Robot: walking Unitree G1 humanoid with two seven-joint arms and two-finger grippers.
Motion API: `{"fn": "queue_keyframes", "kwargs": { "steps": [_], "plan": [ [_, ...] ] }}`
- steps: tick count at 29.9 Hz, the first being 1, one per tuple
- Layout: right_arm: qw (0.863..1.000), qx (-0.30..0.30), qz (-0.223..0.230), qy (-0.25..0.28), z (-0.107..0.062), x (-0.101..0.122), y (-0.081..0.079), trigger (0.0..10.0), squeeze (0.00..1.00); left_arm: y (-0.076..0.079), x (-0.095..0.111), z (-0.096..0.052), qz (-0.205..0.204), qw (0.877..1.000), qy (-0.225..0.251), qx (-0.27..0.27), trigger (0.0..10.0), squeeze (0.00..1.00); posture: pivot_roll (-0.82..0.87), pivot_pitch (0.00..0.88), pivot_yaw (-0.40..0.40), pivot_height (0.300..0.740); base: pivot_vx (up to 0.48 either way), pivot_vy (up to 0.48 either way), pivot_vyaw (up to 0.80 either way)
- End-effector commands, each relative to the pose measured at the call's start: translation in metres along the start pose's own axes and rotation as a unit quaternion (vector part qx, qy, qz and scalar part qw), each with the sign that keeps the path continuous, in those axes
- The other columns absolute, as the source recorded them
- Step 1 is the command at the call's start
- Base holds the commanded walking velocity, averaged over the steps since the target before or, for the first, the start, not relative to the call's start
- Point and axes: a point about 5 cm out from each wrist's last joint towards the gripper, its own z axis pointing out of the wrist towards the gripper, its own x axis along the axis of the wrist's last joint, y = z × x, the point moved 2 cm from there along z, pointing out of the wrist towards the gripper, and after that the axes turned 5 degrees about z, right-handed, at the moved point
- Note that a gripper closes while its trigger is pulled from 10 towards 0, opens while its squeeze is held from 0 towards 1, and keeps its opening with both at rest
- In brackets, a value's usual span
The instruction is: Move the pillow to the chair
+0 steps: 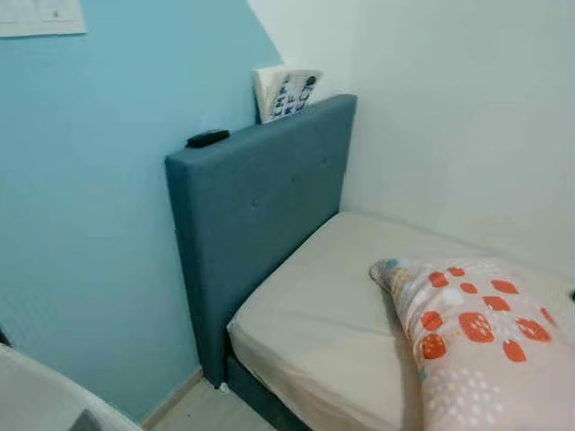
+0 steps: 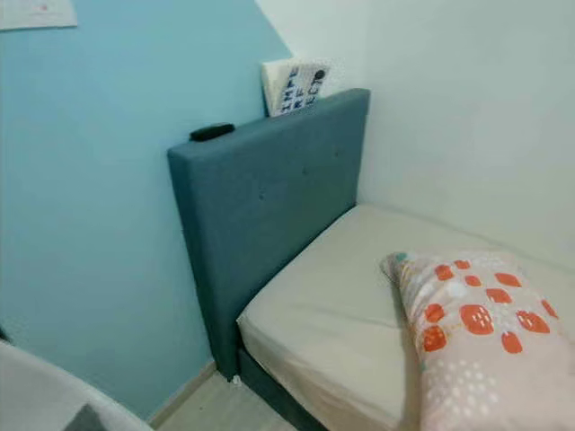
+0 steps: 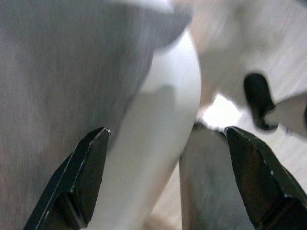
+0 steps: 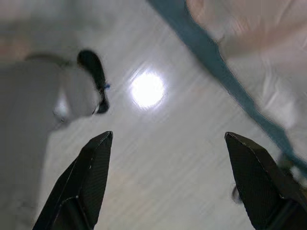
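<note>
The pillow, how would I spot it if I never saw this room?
Find the bed with the blue headboard in the corner. On its cream mattress, not far from the headboard, lies the pillow. It is pale pink with orange-red blotches and white dots.

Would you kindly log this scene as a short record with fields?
pillow: patterned with orange spots, lying on the mattress
headboard: blue, against the blue wall
on headboard: a black object and a book
left gripper: open, moving
right gripper: open, above the floor
task state: pillow not yet grasped
</note>
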Motion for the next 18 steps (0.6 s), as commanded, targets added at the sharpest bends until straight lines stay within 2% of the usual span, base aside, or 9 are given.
{"fn": "queue_keyframes", "kwargs": {
  "steps": [1, 7, 10, 13, 18],
  "plan": [
    [1.0, -0.009, -0.004, -0.011, 0.0, -0.008, 0.005, 10.0, 0.0, 0.001, 0.008, 0.001, 0.006, 1.0, 0.013, 0.001, 10.0, 0.0, -0.07, 0.026, 0.004, 0.74, 0.0, 0.0, -0.77],
    [1.0, -0.015, 0.008, -0.002, 0.0, -0.006, 0.011, 10.0, 0.0, 0.005, 0.015, 0.002, 0.008, 1.0, 0.024, -0.008, 10.0, 0.0, -0.07, 0.045, 0.027, 0.74, 0.0, 0.0, -0.77],
    [1.0, -0.017, 0.005, 0.014, -0.001, 0.0, 0.015, 10.0, 0.0, -0.001, 0.02, 0.002, 0.009, 0.999, 0.033, -0.006, 10.0, 0.0, -0.08, 0.038, 0.019, 0.74, 0.0, 0.0, -0.77],
    [0.999, -0.009, -0.011, 0.029, -0.001, 0.012, 0.009, 10.0, 0.0, -0.008, 0.023, 0.002, 0.001, 0.999, 0.035, 0.002, 10.0, 0.0, -0.08, 0.031, 0.016, 0.74, 0.0, 0.0, -0.77],
    [0.999, 0.004, -0.017, 0.044, -0.001, 0.026, 0.0, 10.0, 0.0, -0.009, 0.032, 0.003, -0.01, 0.999, 0.048, 0.005, 10.0, 0.0, -0.04, 0.008, -0.013, 0.74, 0.0, 0.0, -0.77]
  ]
}}
